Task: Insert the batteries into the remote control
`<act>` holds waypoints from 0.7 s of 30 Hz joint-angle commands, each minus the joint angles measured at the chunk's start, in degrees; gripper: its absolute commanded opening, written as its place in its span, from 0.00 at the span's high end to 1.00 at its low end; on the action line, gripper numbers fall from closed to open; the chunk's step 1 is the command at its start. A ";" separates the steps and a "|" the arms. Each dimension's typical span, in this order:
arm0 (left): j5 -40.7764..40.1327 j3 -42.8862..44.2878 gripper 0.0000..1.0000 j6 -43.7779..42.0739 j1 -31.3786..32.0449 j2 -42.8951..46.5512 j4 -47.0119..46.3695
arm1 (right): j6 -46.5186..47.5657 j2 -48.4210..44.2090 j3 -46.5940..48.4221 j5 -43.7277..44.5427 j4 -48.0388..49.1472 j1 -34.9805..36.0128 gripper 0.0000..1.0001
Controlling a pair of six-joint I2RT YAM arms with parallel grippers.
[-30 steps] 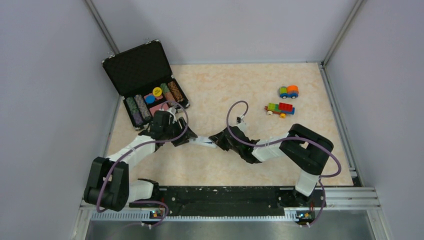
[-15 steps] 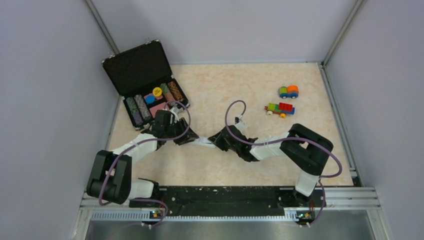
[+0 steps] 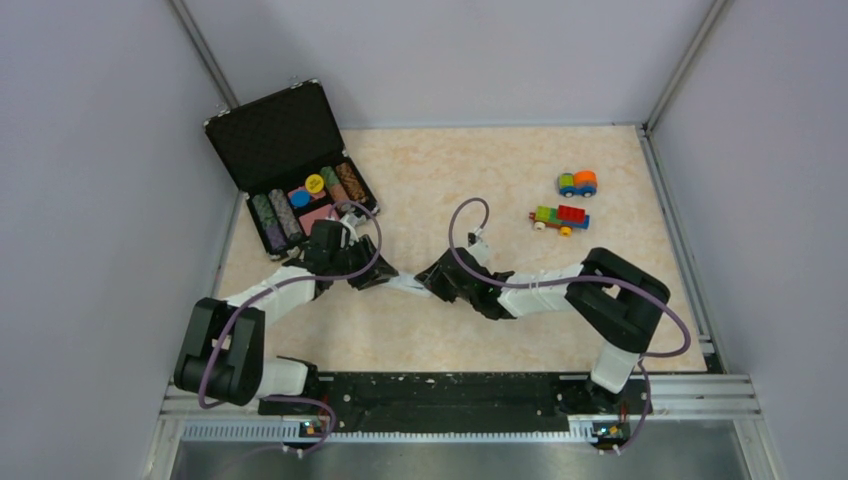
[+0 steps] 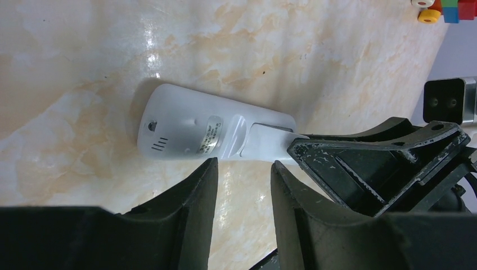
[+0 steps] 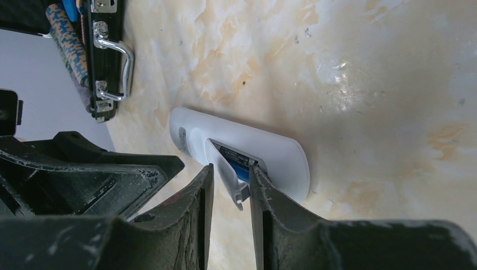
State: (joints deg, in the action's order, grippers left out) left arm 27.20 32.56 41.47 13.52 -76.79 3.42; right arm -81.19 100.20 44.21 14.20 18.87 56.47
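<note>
Much bare table around remote control; right end effector lets go of cover.

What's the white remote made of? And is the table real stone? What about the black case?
Remote: looks like smooth white plastic, a moulded shell and separate cover with a soft shine.
Table: glossy and marble-patterned, with bright glare; real stone or a printed sheet, can't tell.
Case: black, with a bumpy foam-like lining inside the lid and a shiny metal handle and clasps.
</note>
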 commanded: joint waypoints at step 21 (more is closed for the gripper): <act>-1.01 3.18 0.56 -0.24 -0.25 -1.49 -1.15 | 2.13 -6.87 2.99 -2.62 -17.56 1.12 0.62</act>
State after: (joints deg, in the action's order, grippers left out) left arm 26.55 33.82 41.52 13.52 -77.95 3.49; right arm -79.55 95.57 46.22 13.21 5.39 56.86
